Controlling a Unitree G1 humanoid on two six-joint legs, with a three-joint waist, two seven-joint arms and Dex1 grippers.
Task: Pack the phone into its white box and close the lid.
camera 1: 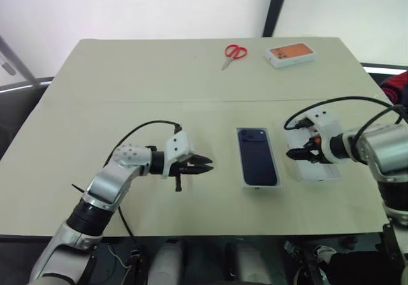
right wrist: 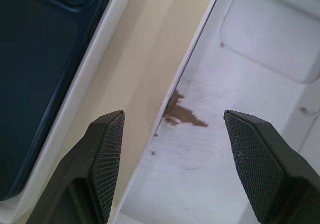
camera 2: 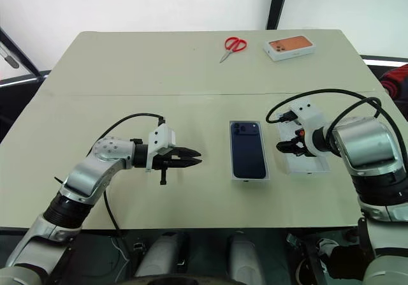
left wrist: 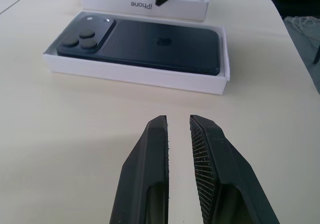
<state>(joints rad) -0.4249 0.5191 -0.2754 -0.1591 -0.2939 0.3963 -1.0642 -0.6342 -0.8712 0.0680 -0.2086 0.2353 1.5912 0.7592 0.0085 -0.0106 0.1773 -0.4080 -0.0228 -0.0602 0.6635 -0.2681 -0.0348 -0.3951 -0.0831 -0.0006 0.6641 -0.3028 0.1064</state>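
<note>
left gripper (camera 1: 203, 165) hangs lower centre-left, fingers narrow and empty. just right of it the phone (camera 1: 258, 156) already lies in the white box (camera 1: 243, 184). the lid (camera 1: 317, 173), centre-right and open side up, sits under the right gripper (right wrist: 170, 154), fingers wide astride its left wall. light, stiff card: pinch a long wall.

Red-handled scissors (camera 1: 234, 53) lie at the upper middle of the beige table (camera 1: 127, 94) — just right, apart, a white box (camera 1: 291, 55) picturing an orange phone.
</note>
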